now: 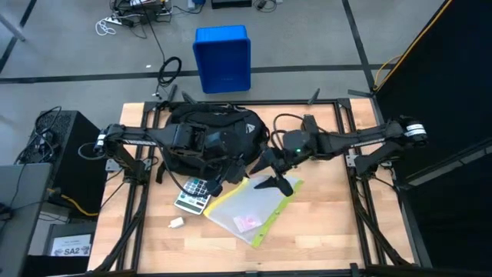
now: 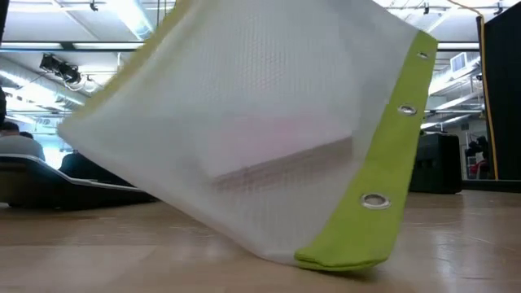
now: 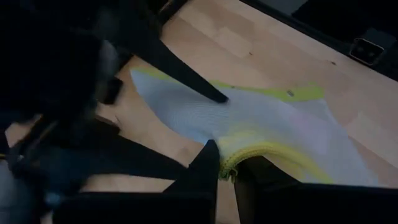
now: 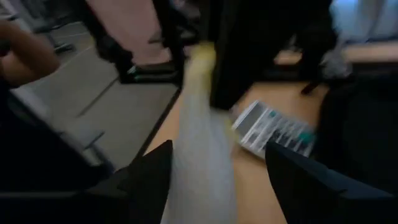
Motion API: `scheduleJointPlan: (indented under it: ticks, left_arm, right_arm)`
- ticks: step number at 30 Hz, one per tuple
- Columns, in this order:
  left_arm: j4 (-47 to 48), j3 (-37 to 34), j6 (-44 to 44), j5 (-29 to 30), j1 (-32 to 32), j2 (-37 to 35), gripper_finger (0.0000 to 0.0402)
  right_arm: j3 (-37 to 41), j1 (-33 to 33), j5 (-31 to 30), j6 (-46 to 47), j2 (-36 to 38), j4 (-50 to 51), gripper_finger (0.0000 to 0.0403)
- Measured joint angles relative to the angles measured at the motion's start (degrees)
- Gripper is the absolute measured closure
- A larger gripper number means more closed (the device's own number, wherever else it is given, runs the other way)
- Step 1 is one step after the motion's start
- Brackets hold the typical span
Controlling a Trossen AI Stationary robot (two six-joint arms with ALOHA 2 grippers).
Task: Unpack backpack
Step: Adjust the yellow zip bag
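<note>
The black backpack (image 1: pixel 215 135) lies at the far middle of the table. In front of it a white mesh pouch (image 1: pixel 250 211) with a yellow-green edge is raised at one end. My left gripper (image 3: pixel 225 158) reaches over the backpack and is shut on that pouch. My right gripper (image 4: pixel 217 152) comes in from the right and is open, its fingers standing on either side of the pouch's raised part (image 4: pixel 199 162). Whether they touch it, I cannot tell. My left gripper pinches the pouch's yellow-green edge (image 3: pixel 235 163) between its two fingers, at the raised end nearest the backpack. The fingers slant downward from the far left. The pouch hangs tilted, and its low yellow-green corner (image 2: pixel 342 259) rests on the table.
A grey calculator (image 1: pixel 192 196) lies on the table left of the pouch, and a small white object (image 1: pixel 177 223) sits nearer the front left. A blue bin (image 1: pixel 223 58) stands on the floor beyond the far edge. Bare wood lies to the front and right.
</note>
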State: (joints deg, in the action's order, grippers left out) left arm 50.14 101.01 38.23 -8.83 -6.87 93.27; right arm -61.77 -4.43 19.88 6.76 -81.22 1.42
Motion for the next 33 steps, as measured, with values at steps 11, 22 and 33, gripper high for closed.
scheduleJointPlan:
  ticks: [11, 22, 33]
  left_arm:
    - [-1.21, 0.0, -0.94, 1.43, 0.0, 0.0, 0.0401]
    - [4.92, 3.04, -8.24, 16.81, 0.02, -0.13, 0.0304]
    - [23.1, 11.54, -24.82, 14.96, 0.04, -0.76, 0.0209]
  right_arm:
    - [0.06, 0.53, 4.75, -1.03, -2.0, -1.8, 0.032]
    - [0.08, -0.32, -0.75, -2.77, -1.67, -3.03, 0.0402]
    - [0.06, -0.33, -0.86, -2.9, -1.67, -2.98, 0.0403]
